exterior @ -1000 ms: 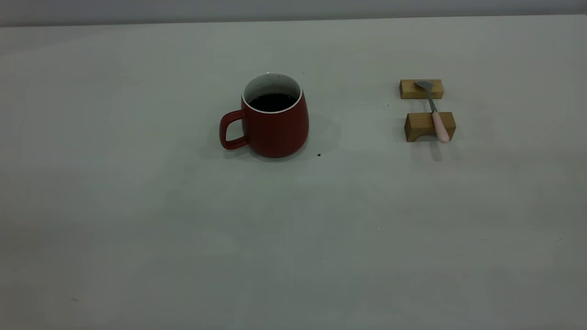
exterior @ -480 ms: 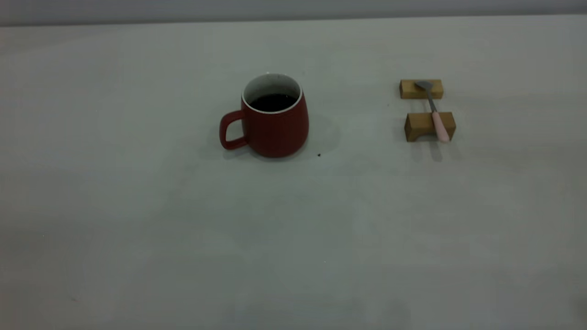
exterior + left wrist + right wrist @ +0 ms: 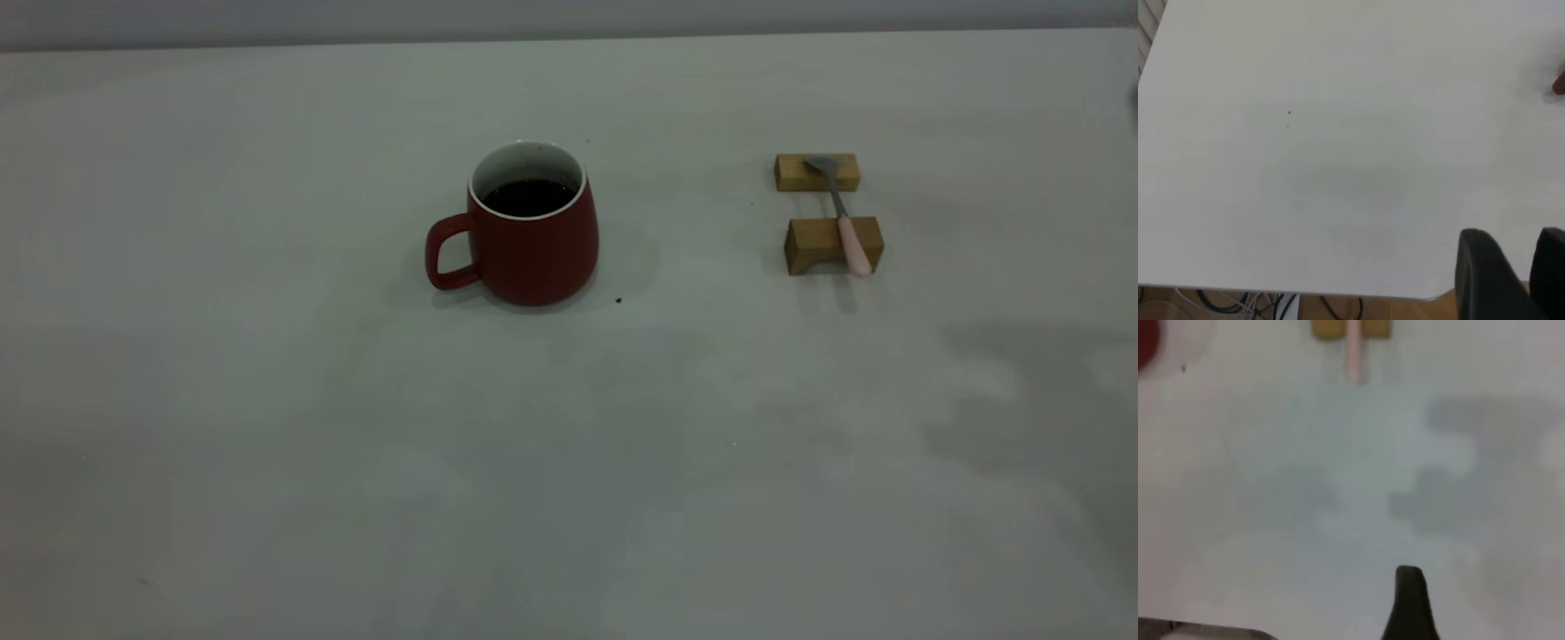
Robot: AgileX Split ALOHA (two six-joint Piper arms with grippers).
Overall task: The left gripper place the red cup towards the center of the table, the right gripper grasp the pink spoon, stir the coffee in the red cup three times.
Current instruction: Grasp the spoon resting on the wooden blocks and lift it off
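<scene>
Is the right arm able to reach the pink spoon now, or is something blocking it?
Probably yes. The pink spoon lies across two wooden blocks, its handle overhanging, nothing above or beside it. The red cup stands well apart.

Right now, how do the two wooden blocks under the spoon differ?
The far block looks flatter and carries the metal bowl end of the pink spoon; the near block looks taller, has an arched notch in its underside, and carries the spoon's pink handle, which overhangs its front. Both are tan wood, lying crosswise on the table, apart from each other.
</scene>
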